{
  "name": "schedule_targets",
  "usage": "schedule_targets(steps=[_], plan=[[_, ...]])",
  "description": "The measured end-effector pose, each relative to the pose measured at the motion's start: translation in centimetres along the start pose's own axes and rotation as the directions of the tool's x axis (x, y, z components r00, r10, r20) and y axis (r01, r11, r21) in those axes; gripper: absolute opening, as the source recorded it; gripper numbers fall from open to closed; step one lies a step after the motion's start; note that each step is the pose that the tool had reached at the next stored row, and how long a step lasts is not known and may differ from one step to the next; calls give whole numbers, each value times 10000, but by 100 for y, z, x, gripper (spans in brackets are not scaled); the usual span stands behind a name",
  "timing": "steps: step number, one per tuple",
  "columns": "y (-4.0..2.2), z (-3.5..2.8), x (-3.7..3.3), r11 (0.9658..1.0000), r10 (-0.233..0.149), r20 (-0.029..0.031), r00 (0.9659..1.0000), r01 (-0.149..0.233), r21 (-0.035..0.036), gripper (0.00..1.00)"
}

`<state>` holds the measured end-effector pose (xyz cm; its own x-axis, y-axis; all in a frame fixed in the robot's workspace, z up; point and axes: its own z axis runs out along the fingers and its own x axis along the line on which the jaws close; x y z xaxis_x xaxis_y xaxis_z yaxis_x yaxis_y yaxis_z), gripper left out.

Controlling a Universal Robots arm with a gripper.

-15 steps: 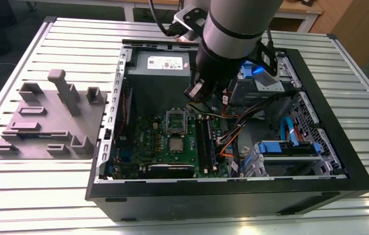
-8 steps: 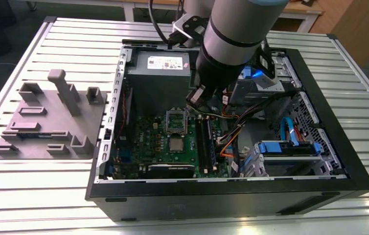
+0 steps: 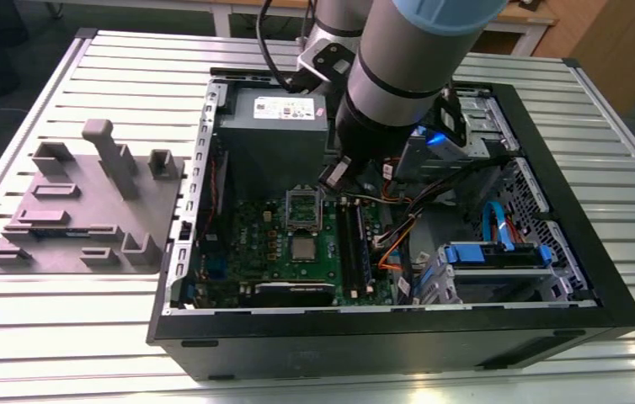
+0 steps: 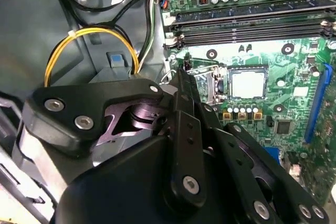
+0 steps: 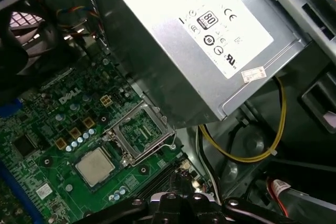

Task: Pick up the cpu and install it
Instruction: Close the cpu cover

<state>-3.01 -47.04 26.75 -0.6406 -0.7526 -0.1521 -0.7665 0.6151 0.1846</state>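
The cpu [image 3: 301, 247] is a small silvery square lying flat in its socket on the green board [image 3: 256, 252], inside the open computer case. Both wrist views also show the cpu [image 4: 248, 83] [image 5: 95, 166]. Beside it the socket's metal frame [image 3: 301, 206] [image 5: 142, 132] stands hinged open. My gripper [image 3: 334, 177] hangs above the board near that open frame, between the power supply and the memory sticks. Its black fingers meet at the tip in both wrist views [image 4: 181, 76] [image 5: 178, 178], shut with nothing between them. It is apart from the cpu.
A tall grey power supply box [image 3: 273, 126] [image 5: 199, 40] stands close beside the arm. Long black memory sticks [image 3: 351, 240] [image 4: 247, 24] flank the socket. Yellow cables [image 4: 89, 40] and a blue drive bay [image 3: 498, 252] crowd the exterior view's right. A grey fixture plate [image 3: 88, 210] lies outside the case.
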Motion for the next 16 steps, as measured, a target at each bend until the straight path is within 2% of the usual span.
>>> schedule_targets(steps=[5, 7, 9, 14, 16], plan=[[21, 102, -32, 10000, -14, -2, 10000, 14, -3, 10], [25, 137, -40, 10000, -24, 17, 10000, 24, -21, 10], [25, 173, -42, 10000, -38, 29, 10000, 39, -37, 10], [18, 266, -40, 9998, -206, 4, 9998, 206, -67, 10], [13, 295, -35, 9998, -207, 17, 9998, 207, -78, 10]])
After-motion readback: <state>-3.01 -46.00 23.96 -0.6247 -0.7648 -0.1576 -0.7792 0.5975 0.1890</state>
